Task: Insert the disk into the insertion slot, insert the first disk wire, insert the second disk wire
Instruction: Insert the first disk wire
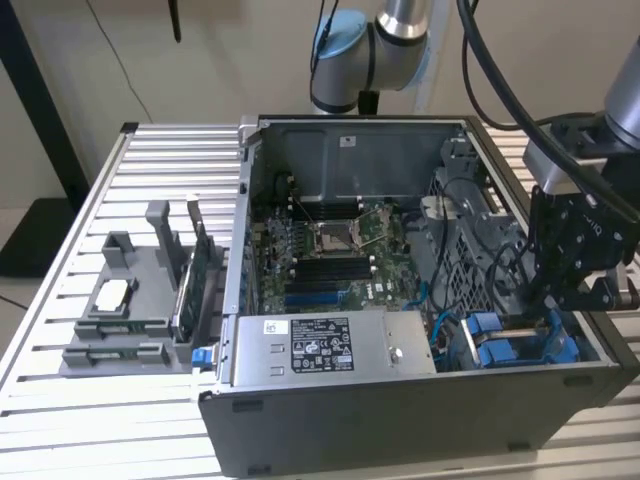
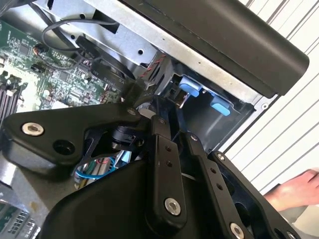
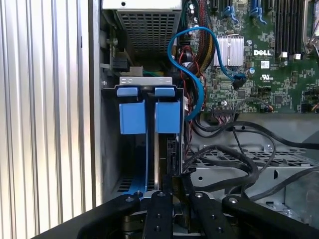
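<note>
In the exterior view the claw (image 1: 556,300) hangs inside the open computer case (image 1: 400,420) on the slatted counter (image 1: 150,160). In the second wrist view the claw (image 2: 149,107) points toward blue tabs (image 2: 189,85) by the case wall; I cannot tell whether it is clenched or released. In the first wrist view the disk (image 3: 167,117) stands on edge in the insertion slot (image 3: 110,144), just beside another blue carrier (image 3: 132,117) and in line with the claw (image 3: 173,169).

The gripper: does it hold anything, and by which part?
It seems to hold the disk, by the end edge nearest the gripper.
</note>
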`<control>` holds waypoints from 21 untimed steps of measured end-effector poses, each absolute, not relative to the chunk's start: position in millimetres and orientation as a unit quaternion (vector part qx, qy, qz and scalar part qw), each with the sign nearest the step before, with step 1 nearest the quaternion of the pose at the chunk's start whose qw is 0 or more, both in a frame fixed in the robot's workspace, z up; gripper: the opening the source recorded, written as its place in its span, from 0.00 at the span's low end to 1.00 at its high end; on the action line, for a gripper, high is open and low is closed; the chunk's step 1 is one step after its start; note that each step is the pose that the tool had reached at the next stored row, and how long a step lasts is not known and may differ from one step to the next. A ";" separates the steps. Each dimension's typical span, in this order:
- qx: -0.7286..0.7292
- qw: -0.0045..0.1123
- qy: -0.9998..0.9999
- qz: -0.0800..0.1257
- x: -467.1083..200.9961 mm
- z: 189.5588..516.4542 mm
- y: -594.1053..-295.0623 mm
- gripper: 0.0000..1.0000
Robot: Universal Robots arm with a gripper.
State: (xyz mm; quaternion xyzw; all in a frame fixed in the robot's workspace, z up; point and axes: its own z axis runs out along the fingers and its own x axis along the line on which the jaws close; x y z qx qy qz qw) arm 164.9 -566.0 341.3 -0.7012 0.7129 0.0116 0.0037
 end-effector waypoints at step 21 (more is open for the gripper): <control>-0.701 0.005 0.713 0.011 165.0 342.0 -566.0 0.19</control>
